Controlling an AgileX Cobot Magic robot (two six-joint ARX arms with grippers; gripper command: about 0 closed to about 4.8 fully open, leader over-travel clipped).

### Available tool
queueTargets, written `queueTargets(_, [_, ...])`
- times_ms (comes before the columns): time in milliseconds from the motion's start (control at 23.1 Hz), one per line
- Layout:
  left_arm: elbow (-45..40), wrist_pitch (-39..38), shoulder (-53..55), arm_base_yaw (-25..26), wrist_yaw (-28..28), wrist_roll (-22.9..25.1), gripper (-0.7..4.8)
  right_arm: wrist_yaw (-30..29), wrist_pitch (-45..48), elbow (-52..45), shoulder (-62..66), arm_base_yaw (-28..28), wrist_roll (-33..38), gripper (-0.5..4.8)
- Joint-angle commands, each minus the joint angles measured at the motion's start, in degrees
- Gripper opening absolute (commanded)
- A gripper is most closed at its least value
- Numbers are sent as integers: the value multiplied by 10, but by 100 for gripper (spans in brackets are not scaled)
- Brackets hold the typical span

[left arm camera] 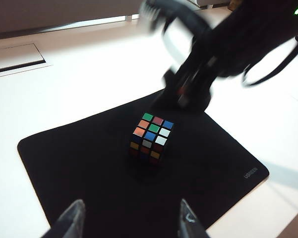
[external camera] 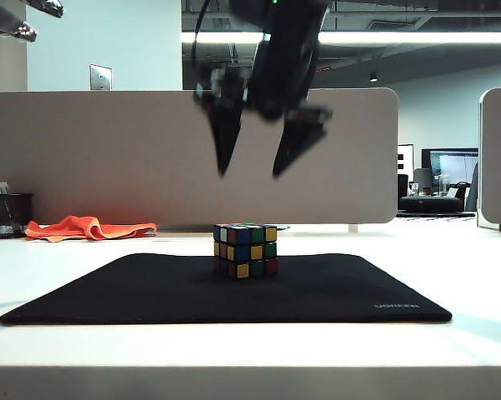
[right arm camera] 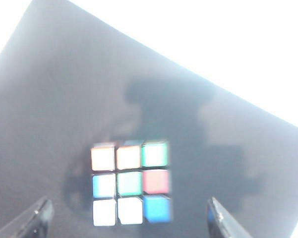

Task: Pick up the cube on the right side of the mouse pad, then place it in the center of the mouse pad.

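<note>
Cube [external camera: 245,250] below the right gripper [external camera: 258,171]: black edges, stickers mixed blue, yellow, red, green, orange, white; top face shows green, red, blue, orange and white squares. Mouse pad [external camera: 150,292] under it: plain black, small grey lettering at one corner. Right gripper black, blurred. Left gripper [left arm camera: 129,218] fingers dark grey. Table [external camera: 450,267] white. Cloth [external camera: 87,227] far off to the side: orange. Pen cup [external camera: 8,215]: black mesh.

Right pincer [external camera: 263,171]: black throughout, two long fingers tapering to narrow points, blocky housing above them. A small green light shows on the arm. Black cables loop beside the wrist. Left pincer [left arm camera: 130,220]: two dark grey, rounded fingertips [left arm camera: 72,218], matte, no legible markings.
</note>
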Motion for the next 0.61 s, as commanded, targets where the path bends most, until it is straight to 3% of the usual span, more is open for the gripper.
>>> queueTargets(43, [4,3,-3,1,-13,2,225,117,-7,2,-83,-2,-5,178])
queueTargets(130, [4,3,-13,1,-41,2,110,137,-20,2,-130,-13,-5,62])
queueTargets(217, [4,4,-30,1,-63,2,58,142,-26,2,-179,-27,-4,-3])
queueTargets(433, [4,3,-67,1,-90,2,14,142,-19,-9,-278,-56,-5,-3])
queueTargets(607, [4,2,-91,1,-108,2,14,143,10,-64,-348,-70,-17,-3])
